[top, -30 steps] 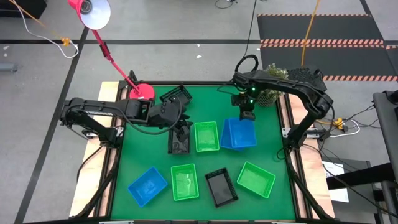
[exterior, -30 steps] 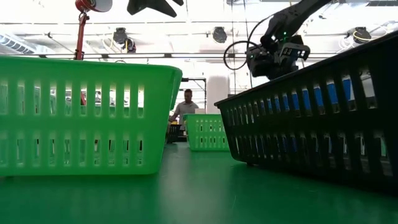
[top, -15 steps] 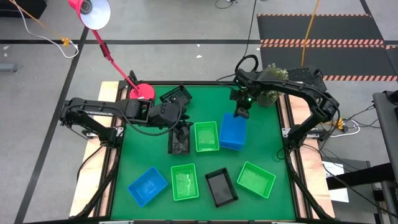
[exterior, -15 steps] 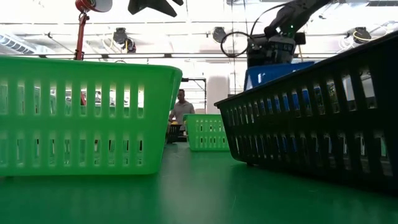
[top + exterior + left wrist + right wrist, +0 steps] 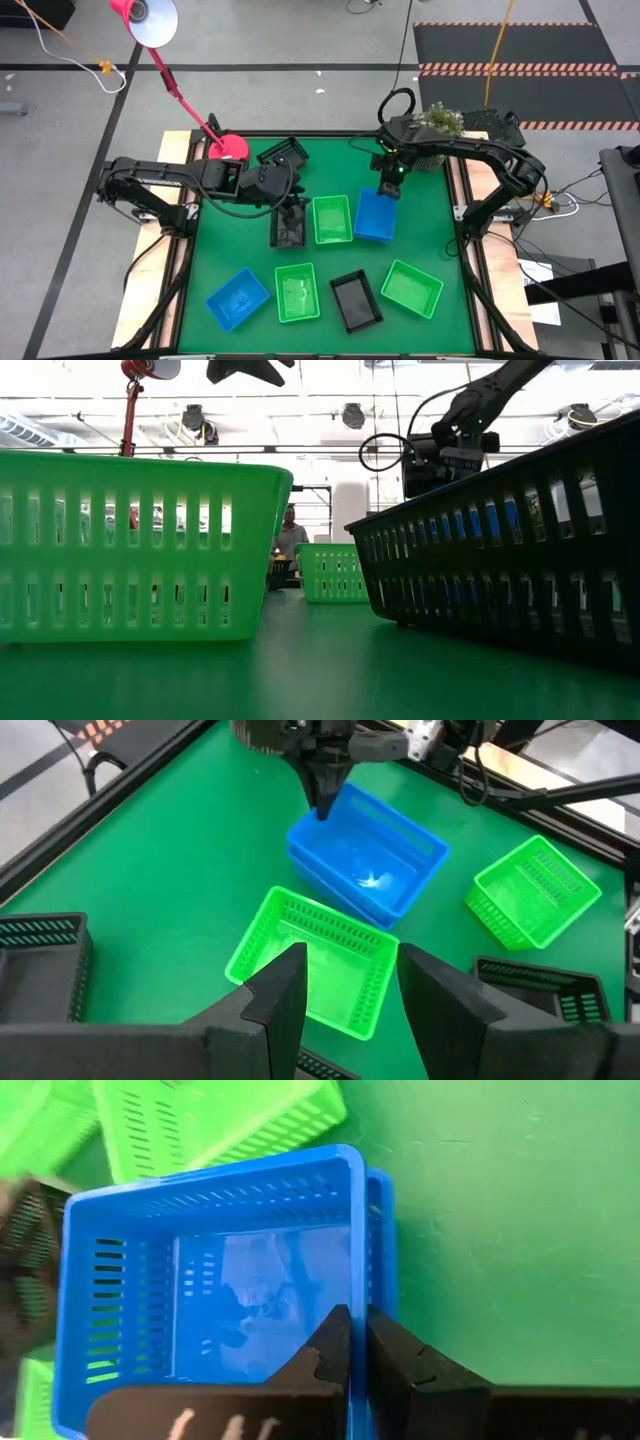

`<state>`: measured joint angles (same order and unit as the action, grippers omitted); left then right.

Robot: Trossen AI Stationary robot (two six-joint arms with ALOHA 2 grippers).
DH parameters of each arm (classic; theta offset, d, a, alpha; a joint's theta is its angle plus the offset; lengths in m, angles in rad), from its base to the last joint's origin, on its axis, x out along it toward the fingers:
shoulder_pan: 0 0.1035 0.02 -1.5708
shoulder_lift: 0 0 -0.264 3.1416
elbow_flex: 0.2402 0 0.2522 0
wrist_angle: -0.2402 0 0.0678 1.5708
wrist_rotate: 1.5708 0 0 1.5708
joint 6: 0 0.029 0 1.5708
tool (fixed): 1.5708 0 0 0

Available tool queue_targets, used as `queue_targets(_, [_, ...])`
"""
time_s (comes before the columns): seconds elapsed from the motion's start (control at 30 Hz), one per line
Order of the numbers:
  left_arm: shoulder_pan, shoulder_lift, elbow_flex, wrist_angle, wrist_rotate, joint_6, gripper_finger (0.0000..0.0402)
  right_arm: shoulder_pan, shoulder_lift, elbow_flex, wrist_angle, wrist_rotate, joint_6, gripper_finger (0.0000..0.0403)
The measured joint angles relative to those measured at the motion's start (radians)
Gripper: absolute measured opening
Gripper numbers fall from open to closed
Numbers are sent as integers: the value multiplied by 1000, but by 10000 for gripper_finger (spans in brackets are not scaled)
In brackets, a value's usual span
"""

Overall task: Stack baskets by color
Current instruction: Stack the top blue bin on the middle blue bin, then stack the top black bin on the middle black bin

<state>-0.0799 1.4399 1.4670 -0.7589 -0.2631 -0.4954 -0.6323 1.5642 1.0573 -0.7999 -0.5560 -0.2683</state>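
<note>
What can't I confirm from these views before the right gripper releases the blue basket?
Low view: the near black basket screens the blue stack; only slivers show through its slots.
High view: the left gripper covers the black basket under it; contact unclear.
Right wrist view: the upper blue basket, in the right gripper, hides most of the lower blue basket; seating unclear.

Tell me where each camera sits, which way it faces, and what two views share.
High view: overhead, looking down at a slant; both arms show, right pincer at the blue basket stack.
Low view: at tabletop height, looking level across; green basket and black basket fill it, parts of both arms above.
Left wrist view: past the left pincer toward the blue stack.
Right wrist view: down past the right pincer, shut on the blue stack's wall.
Shared: both wrist views show the blue stack.
</note>
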Motion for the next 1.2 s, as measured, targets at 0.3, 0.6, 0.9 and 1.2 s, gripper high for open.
queue_targets(0.3, [6, 0, 0, 0, 4, 45, 156, 15, 0, -12, 4, 1, -69, 9])
queue_targets(0.6, [19, 0, 0, 0, 4, 42, 156, 24, 0, -35, 4, -24, -69, 9])
queue_targets(0.9, [20, 0, 0, 0, 4, 41, 156, 26, 0, -35, 6, -22, -74, 21])
queue_targets(1.2, [20, 0, 0, 0, 4, 45, 156, 26, 0, -35, 3, -22, -48, 103])
